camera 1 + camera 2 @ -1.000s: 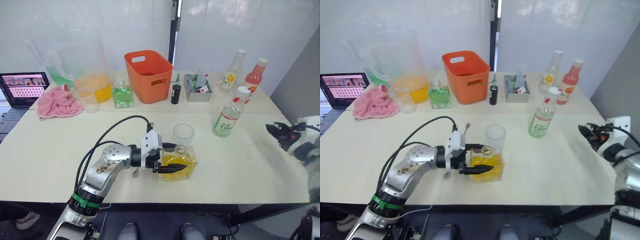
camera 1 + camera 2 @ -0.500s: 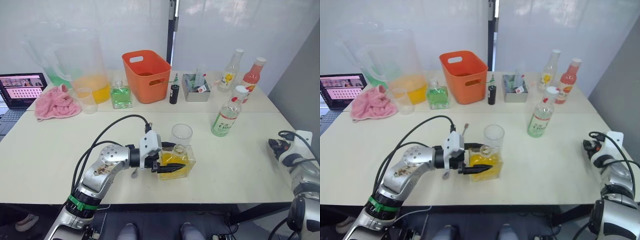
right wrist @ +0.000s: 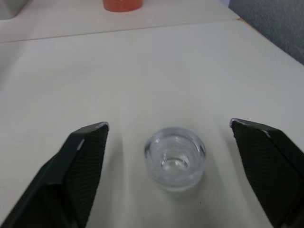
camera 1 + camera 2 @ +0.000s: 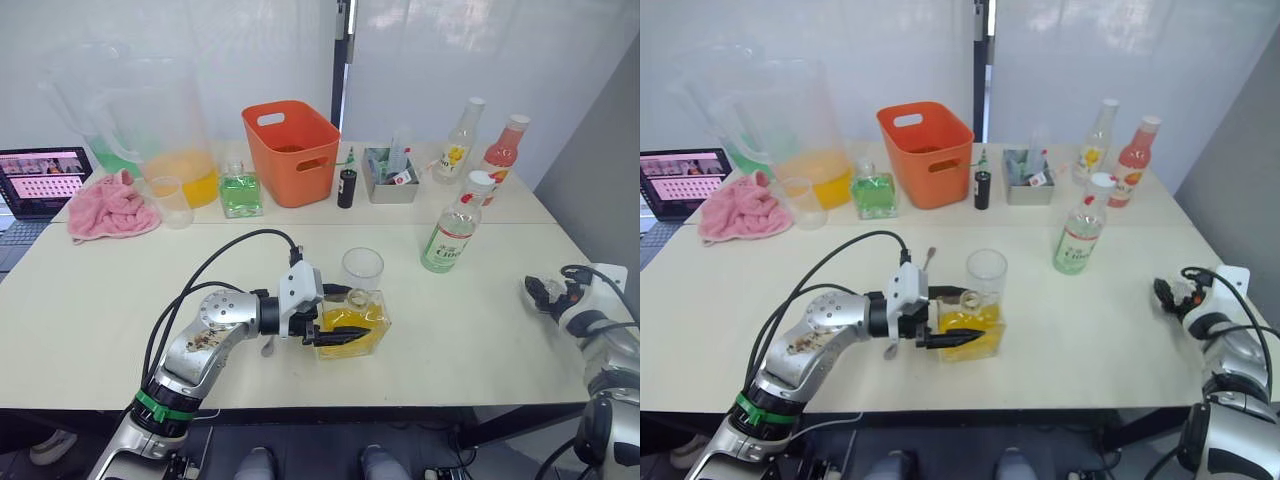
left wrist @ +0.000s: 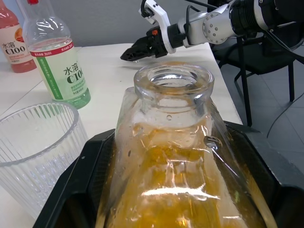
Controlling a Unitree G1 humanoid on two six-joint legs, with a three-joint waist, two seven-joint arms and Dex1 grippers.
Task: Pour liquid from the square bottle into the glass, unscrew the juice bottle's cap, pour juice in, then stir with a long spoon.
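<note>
While the left gripper (image 4: pixel 345 335) is gripping the square bottle (image 4: pixel 357 323) of yellow liquid near the front of the table (image 4: pixel 80 310), the bottle is held upright with its open neck uncovered. Just behind the bottle, the glass (image 4: pixel 363 269) is seen standing empty. A thin metal stem, likely the long spoon (image 4: pixel 908 305), is partly hidden under the left wrist, its small end showing beside the glass. Farther right, the juice bottle (image 4: pixel 453 235) is stood upright, its white cap (image 4: pixel 481 181) screwed on. Behind it, a yellow-labelled bottle (image 4: pixel 457 141) and a pink-red bottle (image 4: pixel 506 147) are placed side by side. At the table's right edge, the right gripper (image 3: pixel 173 164) is held wide open, nothing gripped, with a small clear glass stopper (image 3: pixel 175 156) lying on the table between its fingers (image 3: pixel 84 164).
</note>
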